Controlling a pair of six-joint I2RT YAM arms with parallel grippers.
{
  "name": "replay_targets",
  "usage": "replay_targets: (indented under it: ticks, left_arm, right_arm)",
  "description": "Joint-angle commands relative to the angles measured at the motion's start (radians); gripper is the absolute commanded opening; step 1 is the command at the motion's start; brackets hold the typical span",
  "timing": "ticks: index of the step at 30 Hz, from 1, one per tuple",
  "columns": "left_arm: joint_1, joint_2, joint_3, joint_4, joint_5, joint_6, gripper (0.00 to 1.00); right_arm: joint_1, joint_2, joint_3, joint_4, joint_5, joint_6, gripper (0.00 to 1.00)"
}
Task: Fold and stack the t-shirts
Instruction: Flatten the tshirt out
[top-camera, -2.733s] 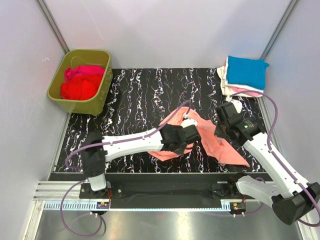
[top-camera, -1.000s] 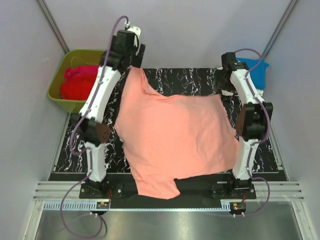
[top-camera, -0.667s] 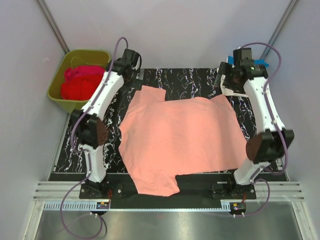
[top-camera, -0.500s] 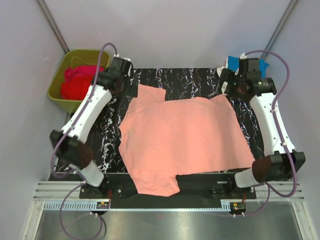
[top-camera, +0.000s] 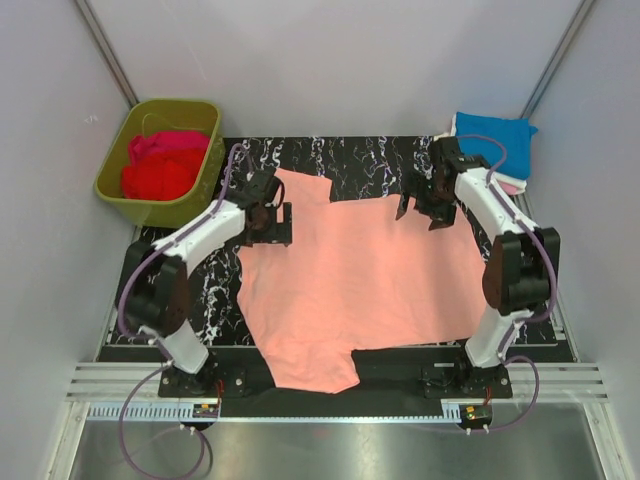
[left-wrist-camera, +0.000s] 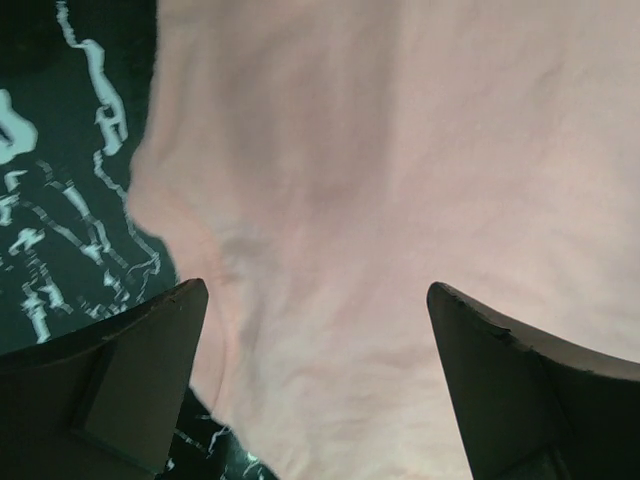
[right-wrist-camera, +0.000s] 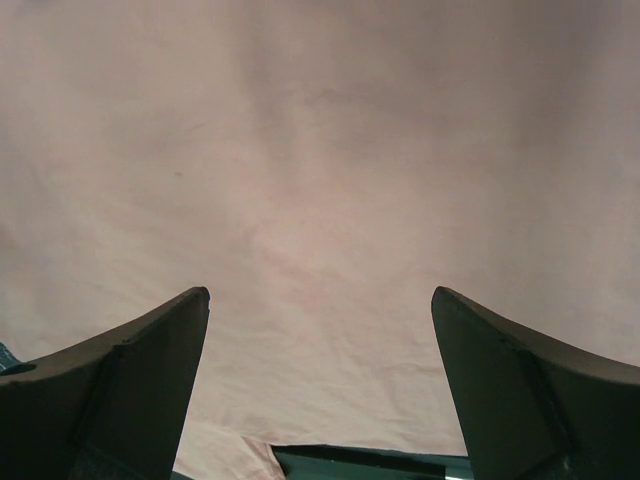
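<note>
- Left gripper (left-wrist-camera: 315, 292): jaws spread wide, gripping nothing, over the left edge of the salmon-pink t-shirt (top-camera: 360, 280).
- Right gripper (right-wrist-camera: 320, 292): equally wide and empty, over the shirt's far right part.
- The shirt lies spread flat on the black marbled table (top-camera: 370, 160).
- A red tee (top-camera: 160, 180) fills the olive tub (top-camera: 112, 165); a blue tee (top-camera: 495, 145) tops the far-right pile.

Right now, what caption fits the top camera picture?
Spread salmon-pink t-shirt lying flat beneath the open left gripper and right gripper.
</note>
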Motion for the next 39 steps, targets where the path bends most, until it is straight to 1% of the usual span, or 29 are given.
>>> replay_targets:
  ticks: [1, 2, 5, 7, 11, 13, 14, 16, 17, 19, 20, 21, 22, 23, 24, 26, 28, 29, 30, 33, 36, 37, 39]
  left_arm:
    - [-0.001, 0.104, 0.061, 0.11, 0.036, -0.035, 0.99]
    - [-0.001, 0.166, 0.084, 0.112, 0.019, -0.035, 0.99]
    - [0.012, 0.284, 0.142, 0.092, -0.009, -0.03, 0.99]
    - [0.022, 0.329, 0.172, 0.071, -0.029, -0.03, 0.99]
    - [0.09, 0.429, 0.245, 0.051, -0.041, -0.03, 0.99]
    - [0.108, 0.463, 0.294, 0.015, -0.052, -0.015, 0.99]
    - [0.124, 0.496, 0.352, 0.002, -0.066, -0.009, 0.99]
    - [0.139, 0.538, 0.42, -0.043, -0.075, 0.016, 0.99]
    - [0.153, 0.581, 0.49, -0.058, -0.089, 0.023, 0.99]
    - [0.168, 0.625, 0.561, -0.098, -0.092, 0.048, 0.99]
    - [0.186, 0.668, 0.637, -0.113, -0.089, 0.054, 0.99]
    - [0.194, 0.69, 0.676, -0.138, -0.087, 0.068, 0.99]
    - [0.2, 0.708, 0.713, -0.147, -0.084, 0.078, 0.99]
    - [0.208, 0.743, 0.785, -0.152, -0.076, 0.092, 0.99]
    - [0.211, 0.762, 0.825, -0.176, -0.081, 0.114, 0.99]
    - [0.217, 0.812, 0.939, -0.213, -0.086, 0.124, 0.99]
    - [0.217, 0.823, 0.988, -0.239, -0.089, 0.138, 0.99]
    - [0.217, 0.817, 0.985, -0.238, -0.095, 0.141, 0.99]
    - [0.219, 0.81, 0.98, -0.232, -0.099, 0.147, 0.99]
    - [0.225, 0.78, 0.98, -0.239, -0.112, 0.158, 0.99]
    - [0.225, 0.733, 1.005, -0.281, -0.133, 0.155, 0.99]
    - [0.222, 0.705, 0.982, -0.284, -0.136, 0.155, 0.99]
    - [0.204, 0.585, 0.922, -0.273, -0.162, 0.157, 0.99]
  right_arm:
    - [0.011, 0.089, 0.09, 0.04, -0.023, 0.037, 1.0]
    - [0.011, 0.147, 0.099, 0.045, -0.024, 0.036, 1.0]
    - [0.011, 0.265, 0.158, 0.038, -0.023, 0.028, 1.0]
    - [0.011, 0.315, 0.197, 0.042, -0.027, 0.025, 1.0]
    - [0.011, 0.436, 0.283, 0.039, -0.053, 0.027, 1.0]
    - [0.011, 0.482, 0.361, 0.022, -0.06, 0.028, 1.0]
    - [0.011, 0.534, 0.394, 0.013, -0.072, 0.031, 1.0]
    - [0.012, 0.588, 0.496, -0.015, -0.084, 0.037, 1.0]
    - [0.011, 0.638, 0.532, -0.022, -0.098, 0.043, 1.0]
    - [0.011, 0.692, 0.648, -0.05, -0.106, 0.056, 1.0]
    - [0.011, 0.744, 0.691, -0.064, -0.115, 0.057, 1.0]
    - [0.011, 0.773, 0.783, -0.094, -0.119, 0.063, 1.0]
    - [0.011, 0.801, 0.828, -0.111, -0.124, 0.069, 1.0]
    - [0.009, 0.844, 0.871, -0.125, -0.13, 0.074, 1.0]
    - [0.011, 0.864, 0.942, -0.145, -0.136, 0.079, 1.0]
    - [0.011, 0.901, 0.99, -0.157, -0.156, 0.092, 1.0]
    - [0.009, 0.896, 0.98, -0.148, -0.176, 0.109, 1.0]
    - [0.011, 0.872, 0.951, -0.134, -0.205, 0.114, 1.0]
    - [0.012, 0.85, 0.866, -0.093, -0.22, 0.12, 1.0]
    - [0.021, 0.763, 0.691, 0.011, -0.274, 0.137, 1.0]
    - [0.032, 0.728, 0.664, -0.008, -0.282, 0.122, 1.0]
    - [0.029, 0.72, 0.667, -0.019, -0.282, 0.109, 1.0]
    - [0.031, 0.679, 0.672, -0.039, -0.273, 0.102, 1.0]
